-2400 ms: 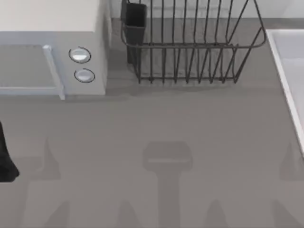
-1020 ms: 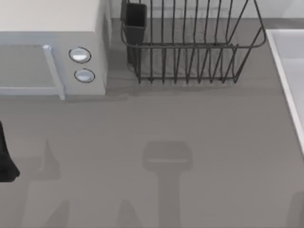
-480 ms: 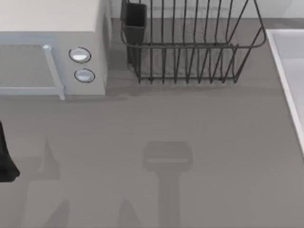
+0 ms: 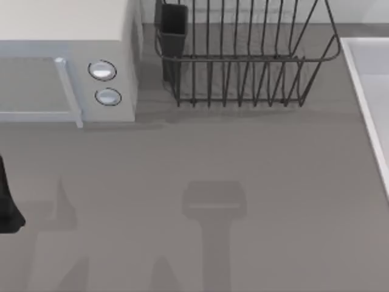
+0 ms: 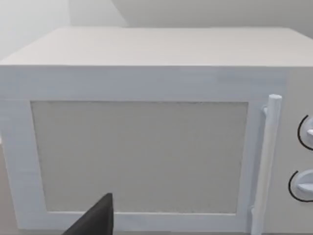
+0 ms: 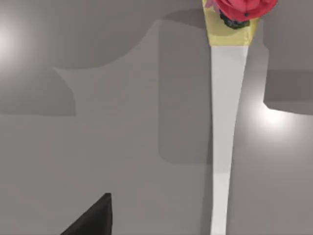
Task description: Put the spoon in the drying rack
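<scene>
While the rack [image 4: 243, 58] sits at the table's [image 4: 243, 170] far edge with its cup [image 4: 173, 21] at the left corner beside the microwave [image 4: 67, 55], the spoon [image 6: 226, 122] lies flat under the right wrist camera, a long pale handle running straight along the view to a yellow-and-red end. The left arm [image 4: 7, 201] is parked at the left edge, facing the microwave door. Neither gripper's opening can be told.
</scene>
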You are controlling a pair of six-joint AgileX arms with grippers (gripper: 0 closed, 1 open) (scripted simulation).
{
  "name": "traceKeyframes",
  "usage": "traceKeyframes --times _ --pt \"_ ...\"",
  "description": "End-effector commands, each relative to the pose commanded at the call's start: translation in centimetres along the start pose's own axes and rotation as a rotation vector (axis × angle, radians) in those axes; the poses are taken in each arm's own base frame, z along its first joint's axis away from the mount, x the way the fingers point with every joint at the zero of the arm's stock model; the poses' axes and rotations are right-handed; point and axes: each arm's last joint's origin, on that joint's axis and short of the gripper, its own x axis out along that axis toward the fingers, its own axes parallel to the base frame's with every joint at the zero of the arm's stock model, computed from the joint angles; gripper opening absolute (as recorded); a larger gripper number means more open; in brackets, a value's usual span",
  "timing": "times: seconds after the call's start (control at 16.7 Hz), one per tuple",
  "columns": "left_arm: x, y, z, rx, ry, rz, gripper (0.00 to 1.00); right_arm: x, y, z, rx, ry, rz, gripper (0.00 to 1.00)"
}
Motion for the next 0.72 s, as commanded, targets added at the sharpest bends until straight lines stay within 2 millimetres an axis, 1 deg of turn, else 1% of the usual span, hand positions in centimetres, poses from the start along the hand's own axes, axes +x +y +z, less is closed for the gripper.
traceKeyframes --times 0.24,0.36,0.42,0.66,0.72 --pt "0.0 0.0 0.0 0.0 0.0 0.0 1.0 4.4 0.1 0.0 -0.001 0.001 -0.006 1.0" --pt "0.0 0.0 0.0 0.0 0.0 0.0 1.0 5.8 0.3 0.0 -0.001 0.0 -0.001 1.0" --pt "0.0 0.0 0.0 0.0 0.0 0.0 1.0 6.1 0.4 0.1 -0.001 0.0 0.0 1.0" --pt "0.0 0.0 0.0 0.0 0.0 0.0 1.0 6.1 0.4 0.1 -0.001 0.0 0.0 1.0" --pt "0.0 0.0 0.0 0.0 0.0 0.0 1.0 6.1 0.4 0.1 -0.001 0.0 0.0 0.92"
